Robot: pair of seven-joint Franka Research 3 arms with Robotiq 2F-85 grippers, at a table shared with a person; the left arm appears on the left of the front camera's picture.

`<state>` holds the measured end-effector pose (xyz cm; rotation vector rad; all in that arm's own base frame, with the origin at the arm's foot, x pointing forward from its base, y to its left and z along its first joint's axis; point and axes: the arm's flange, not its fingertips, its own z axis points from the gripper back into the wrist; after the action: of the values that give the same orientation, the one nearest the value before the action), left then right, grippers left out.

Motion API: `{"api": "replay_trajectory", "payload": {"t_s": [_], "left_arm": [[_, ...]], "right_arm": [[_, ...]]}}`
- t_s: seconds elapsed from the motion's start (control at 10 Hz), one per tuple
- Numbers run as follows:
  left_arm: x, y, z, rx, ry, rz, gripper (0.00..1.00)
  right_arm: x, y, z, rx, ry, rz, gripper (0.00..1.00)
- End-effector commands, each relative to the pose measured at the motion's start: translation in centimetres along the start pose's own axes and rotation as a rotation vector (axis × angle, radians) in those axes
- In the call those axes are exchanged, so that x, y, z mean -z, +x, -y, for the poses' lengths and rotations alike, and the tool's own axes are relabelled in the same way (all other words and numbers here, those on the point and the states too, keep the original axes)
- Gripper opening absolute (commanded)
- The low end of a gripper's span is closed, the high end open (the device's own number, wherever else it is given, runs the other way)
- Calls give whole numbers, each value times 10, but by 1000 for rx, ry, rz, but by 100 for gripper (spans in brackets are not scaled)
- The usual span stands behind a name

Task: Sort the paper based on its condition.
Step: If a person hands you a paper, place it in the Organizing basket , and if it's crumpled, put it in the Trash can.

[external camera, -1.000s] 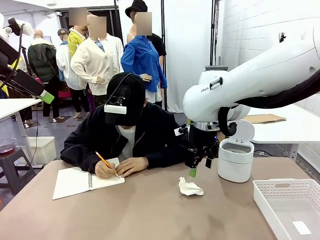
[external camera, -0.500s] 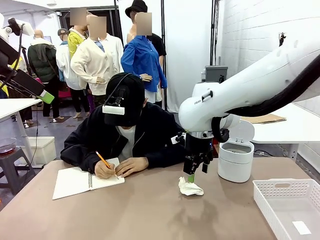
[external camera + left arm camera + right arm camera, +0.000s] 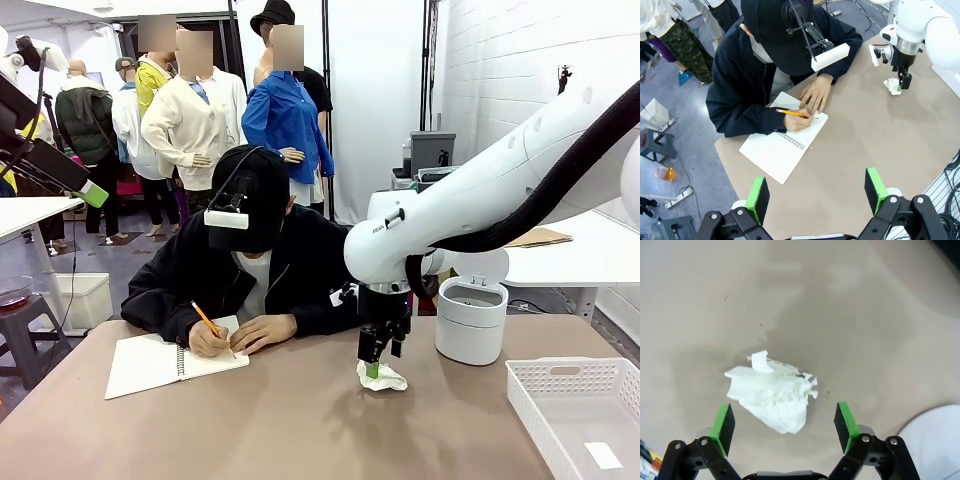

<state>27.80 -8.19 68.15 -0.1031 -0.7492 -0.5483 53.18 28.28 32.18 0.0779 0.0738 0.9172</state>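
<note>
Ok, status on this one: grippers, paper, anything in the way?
Right gripper open, straddling the crumpled paper wad. Left gripper open, empty, held high. Nothing in the way; person's hands on the spiral notebook, clear.

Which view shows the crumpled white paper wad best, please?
The right wrist view: the crumpled white paper wad lies unobstructed between open jaws. Front view: partly behind the right gripper. Left wrist view: tiny, distant.

paper (image 3: 385, 378) on the table (image 3: 280, 425), right gripper (image 3: 373, 364) straight above it, bin (image 3: 470, 325) behind-right, basket (image 3: 570, 367) front right, notebook (image 3: 150, 365) way off left
</note>
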Motion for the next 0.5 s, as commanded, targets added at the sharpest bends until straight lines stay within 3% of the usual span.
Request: {"api": "replay_trajectory", "payload": {"t_s": [0.0, 0.4], "left_arm": [[0, 0, -1, -2, 0, 0, 100], [0, 0, -1, -2, 0, 0, 100]], "right_arm": [[15, 10, 4, -42, -44, -5, 100], [35, 18, 1, -92, -15, -14, 100]]}}
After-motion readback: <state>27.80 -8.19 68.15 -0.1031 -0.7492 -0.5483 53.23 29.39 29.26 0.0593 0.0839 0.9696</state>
